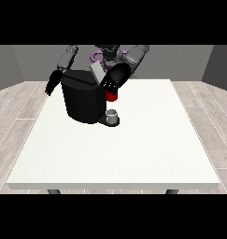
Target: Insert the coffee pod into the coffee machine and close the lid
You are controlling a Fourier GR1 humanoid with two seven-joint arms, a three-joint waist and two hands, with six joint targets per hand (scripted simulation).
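Grey thing (113, 113) below robot hand (113, 80) at view's right.

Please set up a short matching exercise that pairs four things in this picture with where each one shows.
Things:
1. coffee machine
2. red thing at the machine
3. robot hand at the view's left
4. small grey thing

Places:
A. left of the machine, beyond the table's edge
B. on the machine's base plate
C. on the white table, left of its centre
D. just under the other robot hand

Pairs: 1-C, 2-D, 3-A, 4-B
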